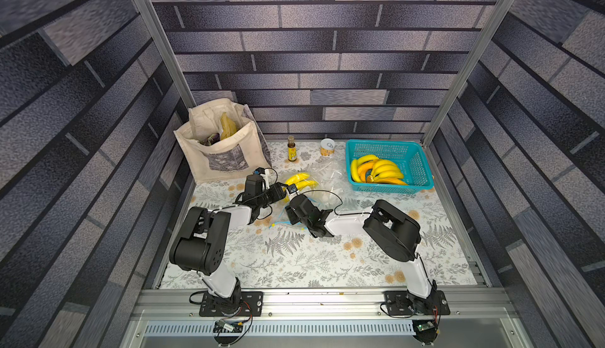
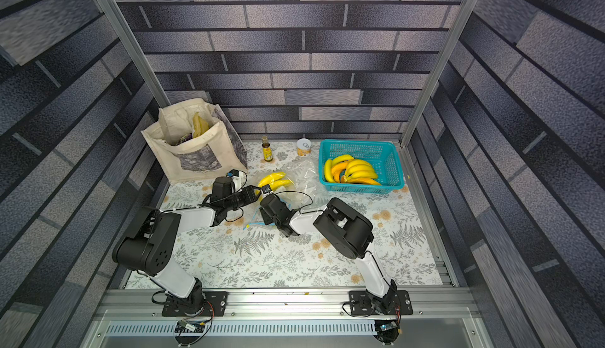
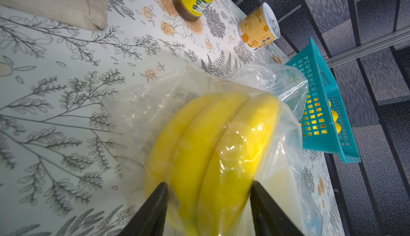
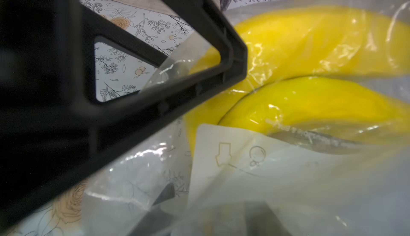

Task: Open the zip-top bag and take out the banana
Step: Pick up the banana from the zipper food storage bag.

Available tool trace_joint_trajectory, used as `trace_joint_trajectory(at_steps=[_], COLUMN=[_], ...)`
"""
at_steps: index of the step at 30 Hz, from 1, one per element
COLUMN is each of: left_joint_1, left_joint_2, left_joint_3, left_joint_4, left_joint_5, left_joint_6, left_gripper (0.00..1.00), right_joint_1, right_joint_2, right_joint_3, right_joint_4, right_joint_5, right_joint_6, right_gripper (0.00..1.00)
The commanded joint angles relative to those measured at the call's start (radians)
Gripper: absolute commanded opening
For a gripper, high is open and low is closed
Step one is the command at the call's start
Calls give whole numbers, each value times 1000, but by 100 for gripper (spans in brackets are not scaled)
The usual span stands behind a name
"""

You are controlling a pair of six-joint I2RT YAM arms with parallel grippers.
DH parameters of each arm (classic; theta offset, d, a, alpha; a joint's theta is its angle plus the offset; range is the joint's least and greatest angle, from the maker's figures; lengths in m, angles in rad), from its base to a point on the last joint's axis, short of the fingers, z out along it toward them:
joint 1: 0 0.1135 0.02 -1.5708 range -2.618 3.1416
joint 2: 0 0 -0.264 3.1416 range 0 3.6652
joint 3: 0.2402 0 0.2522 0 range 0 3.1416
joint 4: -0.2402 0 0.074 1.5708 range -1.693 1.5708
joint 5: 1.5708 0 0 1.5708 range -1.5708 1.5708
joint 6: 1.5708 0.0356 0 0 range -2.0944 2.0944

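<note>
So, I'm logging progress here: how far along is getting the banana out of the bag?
Done: nothing sure; whether the zip is open is unclear. In hand: the left gripper flanks the bananas, which lie under film of the clear bag; the right gripper is at the bag. Left: pulling the bunch free.

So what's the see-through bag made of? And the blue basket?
Bag: thin clear plastic film, it seems; glossy and crinkled, and the bananas show through. Basket: most likely hard teal plastic; stiff moulded grid of holes, slight sheen.
</note>
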Motion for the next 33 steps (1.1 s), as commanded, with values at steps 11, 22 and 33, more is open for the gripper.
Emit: trace_joint_trajectory(at_steps=[11,22,33], left_joint_1=[-36,-51,-61], left_joint_2=[-21,-43,-41], left_joint_3=[-32,-39,-36], left_joint_4=[-43,-74,-99], left_joint_5=[-11,-29,-85], left_joint_6=[40,45,49], left_gripper=[57,57,56], right_joint_1=[-46,-110,-139], right_joint_2=[-41,45,20], right_joint_3=[-85,50,31], right_joint_4=[33,-59,-77], right_joint_5=[-90,-259,-415], right_joint_6=[46,-30,-61], right_gripper=[44,52,17])
